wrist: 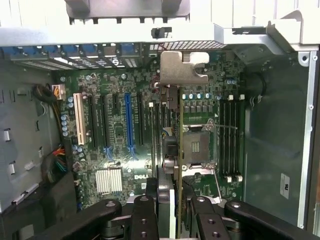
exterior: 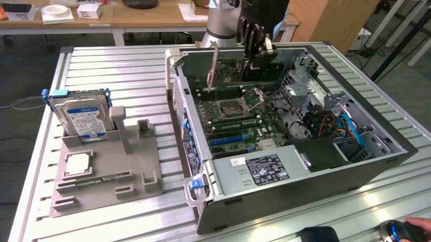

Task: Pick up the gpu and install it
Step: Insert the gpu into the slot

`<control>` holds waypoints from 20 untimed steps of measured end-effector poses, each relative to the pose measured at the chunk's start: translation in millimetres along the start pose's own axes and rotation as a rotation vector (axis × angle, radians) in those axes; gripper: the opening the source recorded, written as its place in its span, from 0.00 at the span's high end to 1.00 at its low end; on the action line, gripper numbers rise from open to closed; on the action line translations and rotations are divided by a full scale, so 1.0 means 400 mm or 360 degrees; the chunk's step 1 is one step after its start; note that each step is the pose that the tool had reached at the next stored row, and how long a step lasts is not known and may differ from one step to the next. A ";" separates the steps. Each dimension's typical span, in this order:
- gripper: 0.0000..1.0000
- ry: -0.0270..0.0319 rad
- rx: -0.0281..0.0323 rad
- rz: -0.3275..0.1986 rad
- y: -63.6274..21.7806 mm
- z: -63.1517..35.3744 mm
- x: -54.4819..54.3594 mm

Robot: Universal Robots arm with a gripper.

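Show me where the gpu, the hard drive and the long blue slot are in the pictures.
gpu (wrist: 181, 67): wrist view, on its silver bracket.
hard drive (exterior: 84, 121): exterior view, on its label.
long blue slot (wrist: 128, 120): wrist view, halfway along it.

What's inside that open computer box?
A motherboard, power supply and blue cables; the gripper holds the gpu above the board. The power supply hides whatever lies beneath it.
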State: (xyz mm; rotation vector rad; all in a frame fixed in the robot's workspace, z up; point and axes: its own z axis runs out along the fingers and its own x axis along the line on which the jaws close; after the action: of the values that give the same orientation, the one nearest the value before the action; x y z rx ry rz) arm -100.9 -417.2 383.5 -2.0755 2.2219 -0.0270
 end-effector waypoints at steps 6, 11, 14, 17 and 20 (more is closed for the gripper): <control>0.70 -0.00007 -0.00002 0.0000 -0.002 0.001 0.024; 0.70 -0.00005 -0.00002 0.0000 -0.003 0.003 0.038; 0.70 -0.00005 -0.00002 0.0000 -0.003 0.004 0.049; 0.70 -0.00005 -0.00003 0.0000 -0.005 0.006 0.063; 0.70 -0.00006 -0.00002 0.0000 -0.006 0.010 0.079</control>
State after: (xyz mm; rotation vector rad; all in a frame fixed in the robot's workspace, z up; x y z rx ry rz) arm -100.1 -448.8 377.8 -2.0755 2.2217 -0.0265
